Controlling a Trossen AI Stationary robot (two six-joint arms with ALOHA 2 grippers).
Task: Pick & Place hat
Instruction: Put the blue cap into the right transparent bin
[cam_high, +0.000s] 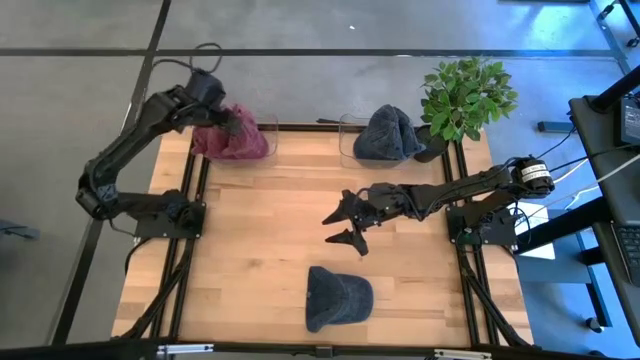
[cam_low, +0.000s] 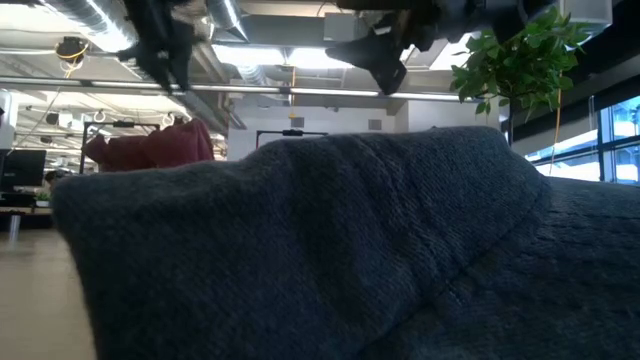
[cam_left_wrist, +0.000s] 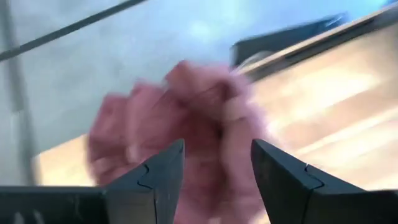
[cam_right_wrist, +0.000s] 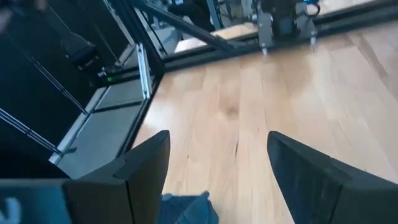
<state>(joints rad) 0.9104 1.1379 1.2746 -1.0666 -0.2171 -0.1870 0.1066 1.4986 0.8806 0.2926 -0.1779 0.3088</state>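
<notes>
Currently hovering at far left corner of wooden table (cam_high: 260, 230): left gripper (cam_high: 232, 125), fingers (cam_left_wrist: 163, 177) parted, released, just over maroon knit hat (cam_high: 235, 140) sitting in clear bin (cam_high: 268, 128). Sitting in second clear bin (cam_high: 347, 135) at far edge: grey knit hat (cam_high: 388, 134), beside potted plant (cam_high: 466, 95). Hanging mid-table: right gripper (cam_high: 345, 225), spread wide, gripping nothing. Lying at near edge: dark blue knit hat (cam_high: 336, 297), apart from both grippers.
</notes>
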